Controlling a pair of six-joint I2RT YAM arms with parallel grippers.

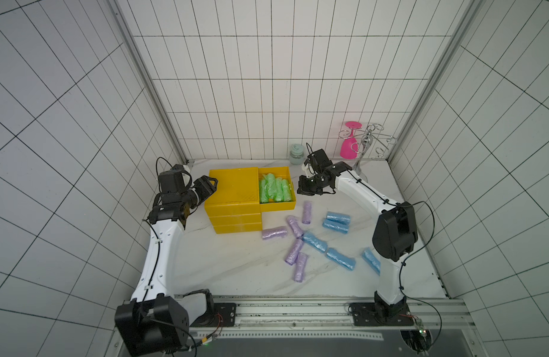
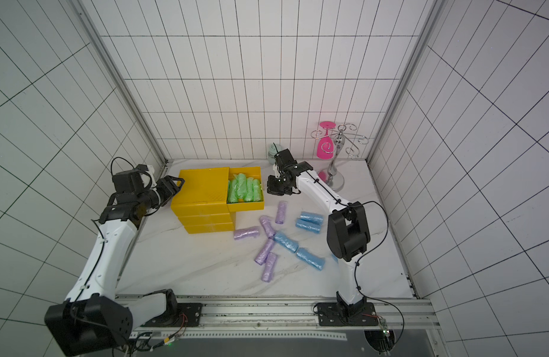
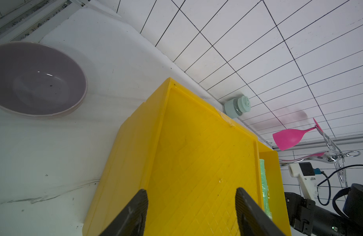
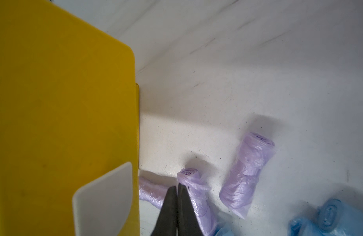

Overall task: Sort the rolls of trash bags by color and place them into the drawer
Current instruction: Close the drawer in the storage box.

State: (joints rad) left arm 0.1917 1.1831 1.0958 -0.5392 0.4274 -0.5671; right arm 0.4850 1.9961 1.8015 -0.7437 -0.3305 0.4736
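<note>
— Where are the crinkled light-green plastic rolls (image 1: 274,187)?
— Packed side by side in the pulled-out top yellow plastic drawer (image 1: 278,206).
— And the others?
— Five lilac plastic rolls (image 1: 274,232) and five light-blue plastic rolls (image 1: 338,218) lie flat, scattered outside it, some touching.

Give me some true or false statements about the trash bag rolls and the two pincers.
1. The light green crinkled plastic rolls lie in the open yellow plastic drawer. True.
2. The right pincer grips a lilac roll. False: it is shut, empty.
3. That drawer also holds blue rolls. False: the light blue plastic rolls lie on the white marble table.
4. The left pincer has its jaws apart above the yellow cabinet top. True.
</note>
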